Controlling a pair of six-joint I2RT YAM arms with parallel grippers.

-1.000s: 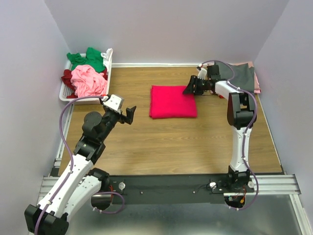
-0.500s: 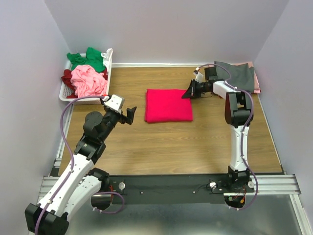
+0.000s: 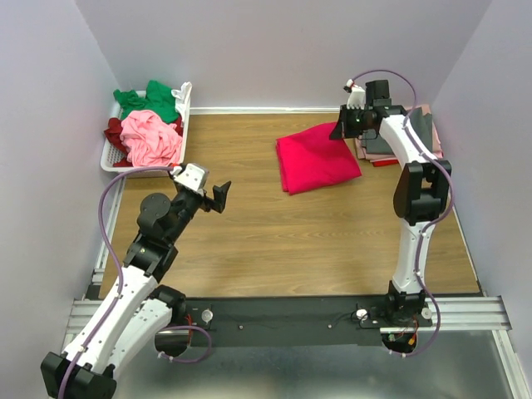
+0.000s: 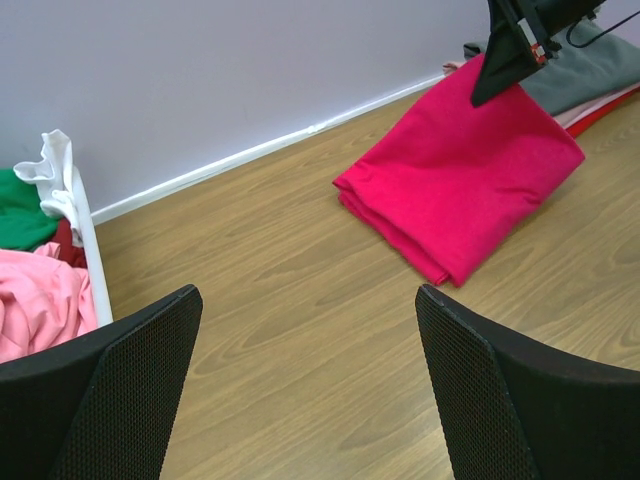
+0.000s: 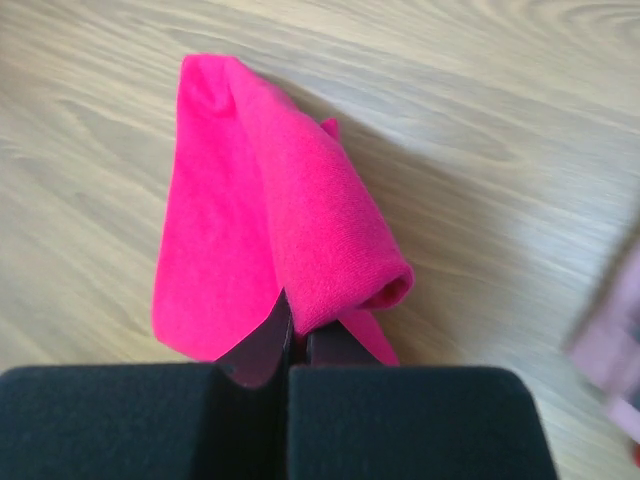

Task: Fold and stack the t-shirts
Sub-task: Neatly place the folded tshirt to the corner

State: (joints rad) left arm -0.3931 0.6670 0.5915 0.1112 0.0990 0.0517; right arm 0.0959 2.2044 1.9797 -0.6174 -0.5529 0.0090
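Bench (image 3: 274,241): wood-grain top with pale walls on three sides; both arm bases sit at its near edge.
Crimson-pink t-shirt (image 3: 318,158): folded into a thick rectangle and lying skewed in the far right part of the bench. Its whole right side is raised off the wood and only the left part rests on it. The left wrist view (image 4: 465,185) shows stacked layers along its near edge. The right wrist view (image 5: 290,260) shows the pinched part draped as a rolled fold.
Right gripper (image 3: 342,130): reaches in over the far right corner with its jaws clamped tight on the raised corner of the crimson-pink t-shirt. In its own camera the fingers (image 5: 255,345) meet with cloth between them.
Left gripper (image 3: 218,196): hangs above the bench left of centre with its jaws spread wide and nothing between them. Its mesh-faced fingers (image 4: 120,390) frame bare wood.
Stack: folded tees in the far right corner, just beside the crimson-pink t-shirt; whether they touch cannot be told. The grey tee (image 3: 420,129) is on top, and a red edge (image 3: 382,162) shows at the near side.
Basket (image 3: 112,158): white slatted plastic at the far left corner.
Basket contents: loose crumpled tees, the green tee (image 3: 150,100) toward the wall, the light pink tee (image 3: 152,137) on top and the maroon tee (image 3: 114,133) at the left side.
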